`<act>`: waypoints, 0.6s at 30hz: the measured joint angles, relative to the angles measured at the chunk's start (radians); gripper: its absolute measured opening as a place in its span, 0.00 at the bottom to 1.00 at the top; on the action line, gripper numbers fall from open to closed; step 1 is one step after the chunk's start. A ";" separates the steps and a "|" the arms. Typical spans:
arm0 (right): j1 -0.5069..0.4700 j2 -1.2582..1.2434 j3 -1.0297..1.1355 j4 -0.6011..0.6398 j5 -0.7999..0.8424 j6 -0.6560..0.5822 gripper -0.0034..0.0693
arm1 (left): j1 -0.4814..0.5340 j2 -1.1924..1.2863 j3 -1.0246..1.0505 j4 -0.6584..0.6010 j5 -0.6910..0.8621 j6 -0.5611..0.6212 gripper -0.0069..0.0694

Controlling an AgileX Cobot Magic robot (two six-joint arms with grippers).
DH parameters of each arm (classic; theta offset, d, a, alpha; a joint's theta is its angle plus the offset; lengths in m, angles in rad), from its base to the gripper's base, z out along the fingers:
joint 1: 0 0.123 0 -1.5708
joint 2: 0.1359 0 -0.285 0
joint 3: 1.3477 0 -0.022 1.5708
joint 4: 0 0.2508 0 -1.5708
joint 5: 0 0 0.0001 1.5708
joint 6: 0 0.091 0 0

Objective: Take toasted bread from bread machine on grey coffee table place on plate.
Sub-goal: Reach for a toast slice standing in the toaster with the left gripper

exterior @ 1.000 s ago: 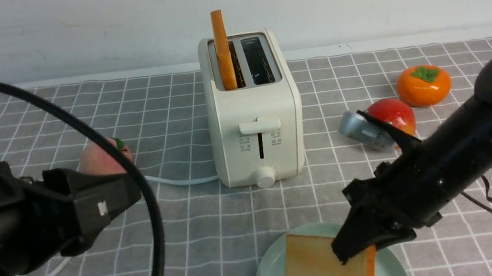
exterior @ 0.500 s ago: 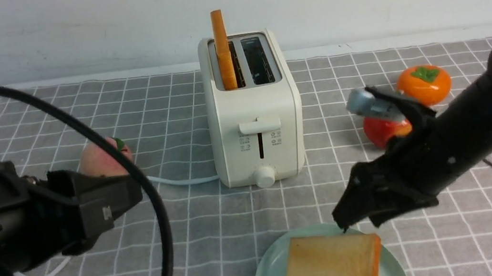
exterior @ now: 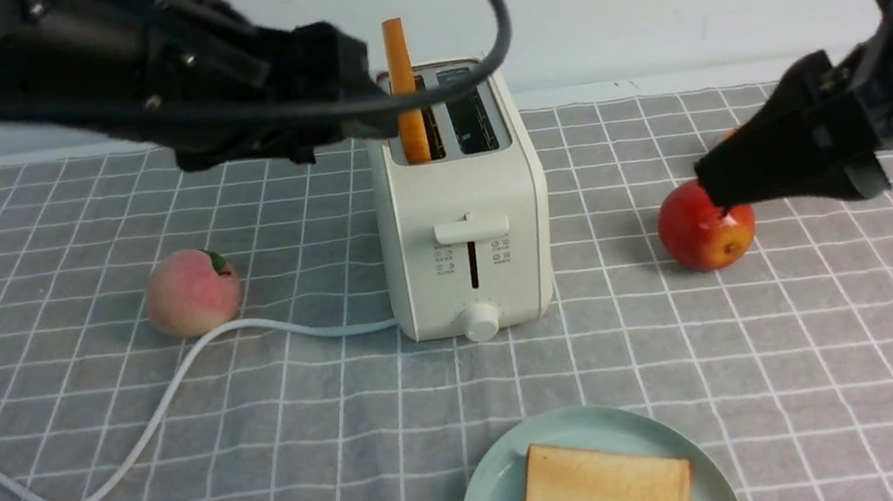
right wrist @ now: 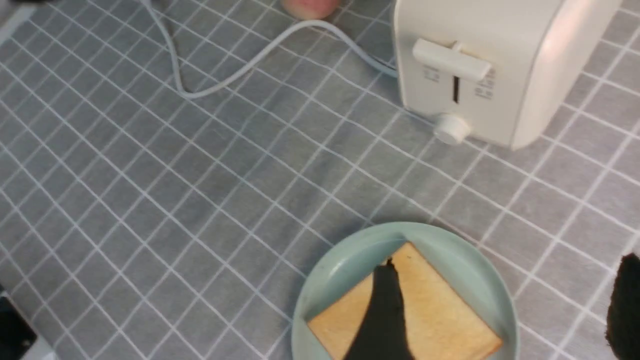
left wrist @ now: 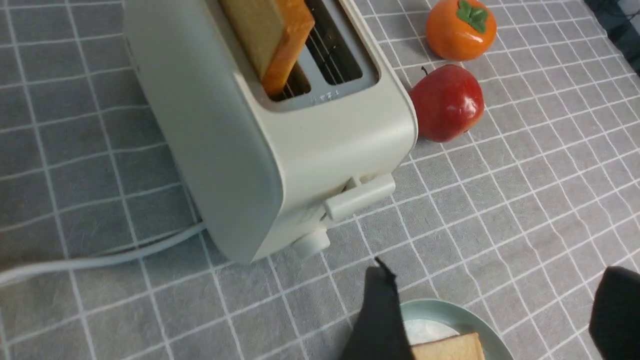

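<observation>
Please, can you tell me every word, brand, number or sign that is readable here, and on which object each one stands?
Nothing can be quoted with certainty.
Toaster, front: small printed signs on both sides of the lever slot, too small to read.
Toaster, top metal plate: small marks near the slot ends in the left wrist view, too blurred to read.

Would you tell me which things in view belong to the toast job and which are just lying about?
For the job:
- toaster
- upright toast slice
- plate
- toast slice on it
- grey table

Lying about:
- peach
- apple
- persimmon
</observation>
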 joint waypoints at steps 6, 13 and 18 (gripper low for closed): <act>0.000 -0.084 0.095 -0.087 -0.006 0.092 0.78 | 0.000 0.271 -0.361 0.112 0.069 -0.076 0.79; 0.000 -0.137 0.148 -0.109 -0.032 0.105 0.78 | 0.000 0.434 -0.522 0.206 0.016 -0.207 0.79; 0.000 -0.145 0.149 -0.109 -0.034 0.106 0.78 | 0.000 0.545 -0.526 0.202 -0.157 -0.220 0.79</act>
